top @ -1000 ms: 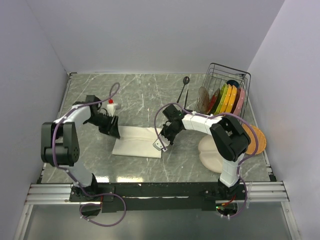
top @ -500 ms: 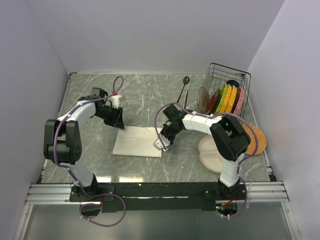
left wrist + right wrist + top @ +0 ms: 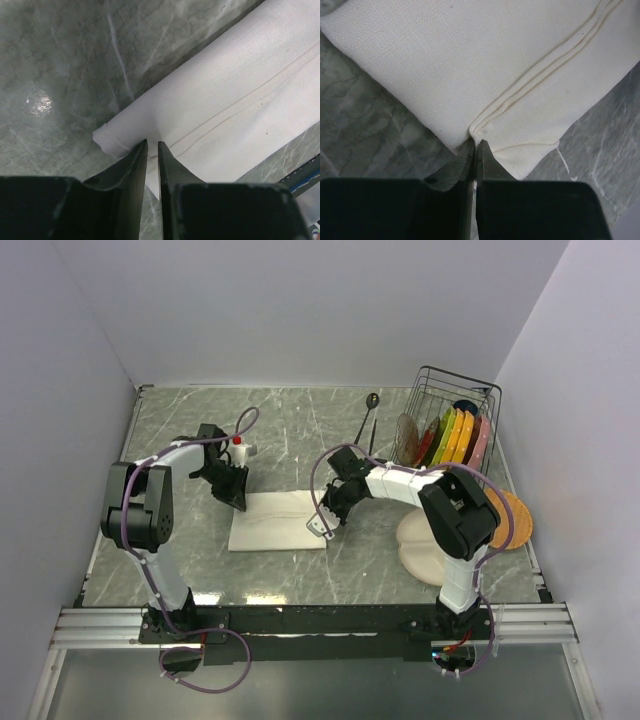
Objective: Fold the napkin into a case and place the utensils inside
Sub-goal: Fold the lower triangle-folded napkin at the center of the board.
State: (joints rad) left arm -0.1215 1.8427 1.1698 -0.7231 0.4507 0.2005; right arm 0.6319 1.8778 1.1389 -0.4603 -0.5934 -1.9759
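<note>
Right end effector (image 3: 474,144) tight on napkin (image 3: 455,65)

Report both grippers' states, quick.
Left gripper: fingers nearly together at the napkin edge; grip cannot be told.
Right gripper: closed, pinching the napkin's edge.

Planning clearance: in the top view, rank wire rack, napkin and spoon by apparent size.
1. wire rack.
2. napkin.
3. spoon.

Matt woven napkin (image 3: 470,65), glossy table (image 3: 50,60) (marbled stone look)
</note>
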